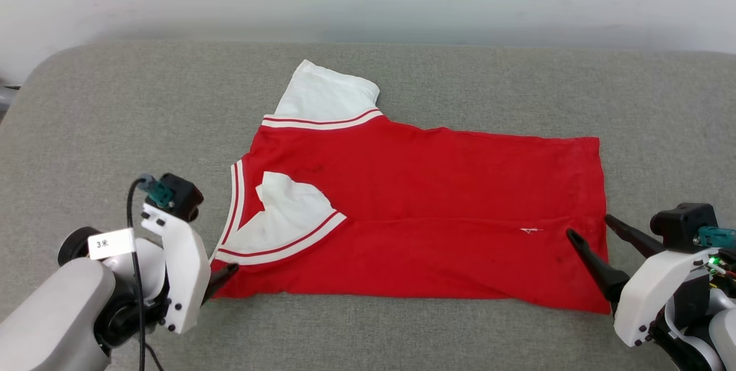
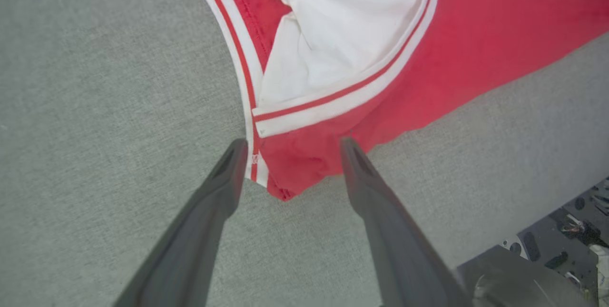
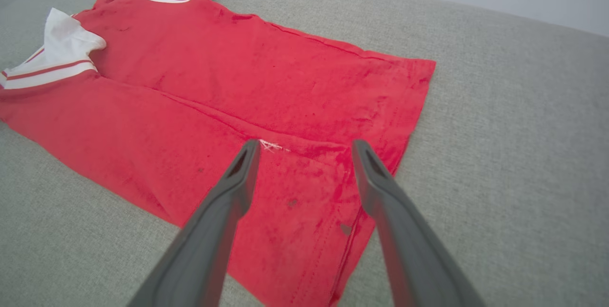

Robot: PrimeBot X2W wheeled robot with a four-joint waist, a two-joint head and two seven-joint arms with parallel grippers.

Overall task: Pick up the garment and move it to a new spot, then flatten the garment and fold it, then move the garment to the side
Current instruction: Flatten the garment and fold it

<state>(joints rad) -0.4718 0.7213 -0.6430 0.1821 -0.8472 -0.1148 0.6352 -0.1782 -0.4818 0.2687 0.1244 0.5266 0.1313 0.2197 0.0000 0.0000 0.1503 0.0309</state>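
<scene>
- The garment (image 1: pixel 414 204) lies spread on the grey cushion (image 1: pixel 115 100), about mid-surface, with its neck end to the left and its hem (image 1: pixel 598 210) to the right.
- It looks flattened already, and the first fold seems done. The near long side is turned over toward the middle, leaving a crease along the length. The near sleeve (image 1: pixel 287 210) is tucked in on top of the red cloth.
- The far sleeve (image 1: pixel 325 95) sticks out at the far left, unfolded, so the far side looks like the next thing to turn in.
- The left gripper (image 2: pixel 291 147) sits at the near-left corner. Its fingers are spread apart with the corner's tip between them, and they pinch nothing.
- The right gripper (image 1: pixel 587 225) is over the near-right corner by the hem, also released and wide. Its tips are raised clear of the cloth.
- What is left, by my reading, is the far-side fold, then probably a fold across the length. After that comes the move to the side, which clearly has not begun, since the shirt lies mid-cushion.
</scene>
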